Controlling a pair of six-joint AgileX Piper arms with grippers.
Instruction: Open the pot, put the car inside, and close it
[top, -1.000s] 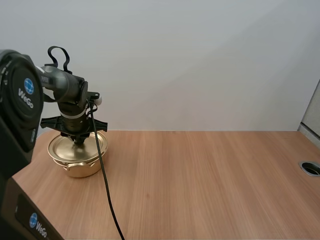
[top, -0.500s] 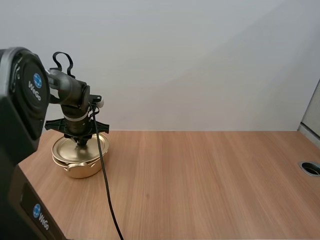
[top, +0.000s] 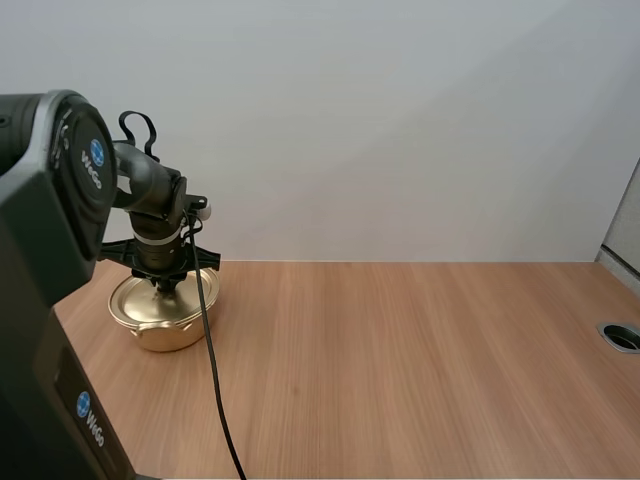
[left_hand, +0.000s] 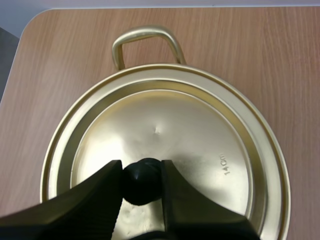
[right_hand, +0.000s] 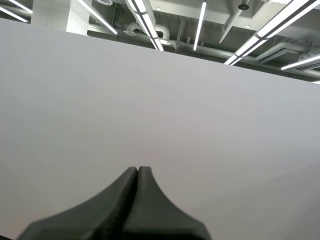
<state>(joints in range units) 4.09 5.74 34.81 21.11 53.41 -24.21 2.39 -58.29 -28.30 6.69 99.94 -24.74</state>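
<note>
Item 1 — round gold-coloured metal pot (top: 160, 318): stands on the light-brown wooden table (top: 400, 360), toward its far left side in the high view, directly under the left arm; one flat loop handle (left_hand: 145, 42) juts out past the rim in the left wrist view.

Item 2 — shallow gold-coloured metal lid (left_hand: 190, 135): lies on the pot, inside its rim, level as far as can be seen; a small round black knob (left_hand: 141, 182) at its centre.

Item 3 — left gripper (left_hand: 140, 169): points straight down over the lid; its two black fingers (left_hand: 95, 195) are parted only by the knob's width, tips pressed to it on either side, the knob pinched between them.

Item 4 — right gripper (right_hand: 138, 172): fingers lie together as one dark wedge; nothing between them.
</note>
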